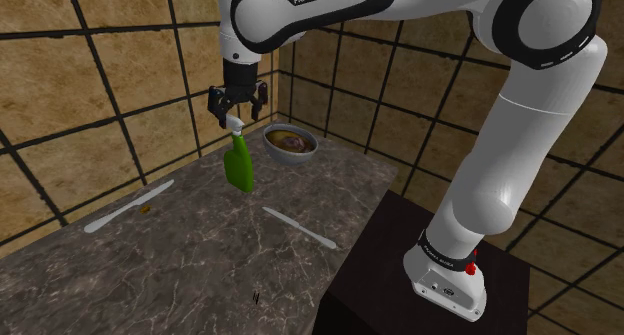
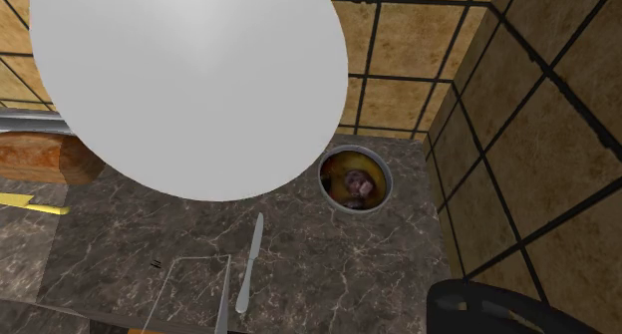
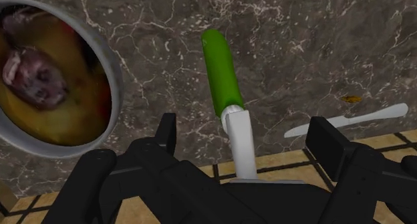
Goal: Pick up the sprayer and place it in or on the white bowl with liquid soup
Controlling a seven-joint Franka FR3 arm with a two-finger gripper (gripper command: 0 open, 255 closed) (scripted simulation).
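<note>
While the gripper [image 1: 240,113] hangs pointing down over the tabletop [image 1: 190,258], its two fingers [image 3: 167,130] stand wide apart, one on each side of the top of the sprayer [image 1: 239,168]. In the wrist view bare tabletop shows between the sprayer's white head [image 3: 242,146] and either finger, so the gripper has hold of nothing.

What matters for the next move is that the sprayer lies straight below the gripper, not off to a side. Its long axis runs away from the palm along the line of the fingers, with the white head up between them and the green bottle below. The bottle slants a little in the shoulder view. I cannot tell for sure whether its base rests on the tabletop, though with nothing clasping it that seems likely. By my reading, the next move calls for closing across the narrow white neck rather than any sideways travel.

Farther out, the bowl [image 1: 283,156] has a grey rim and holds yellowish soup with dark lumps. It sits just beside the sprayer but apart from it, toward the shoulder view's right and farther back near the tiled corner. A short lift and shift would probably reach it.

One knife [image 1: 128,205] lies flat by the wall and another knife [image 1: 300,227] lies nearer the front, both well away from that path.
</note>
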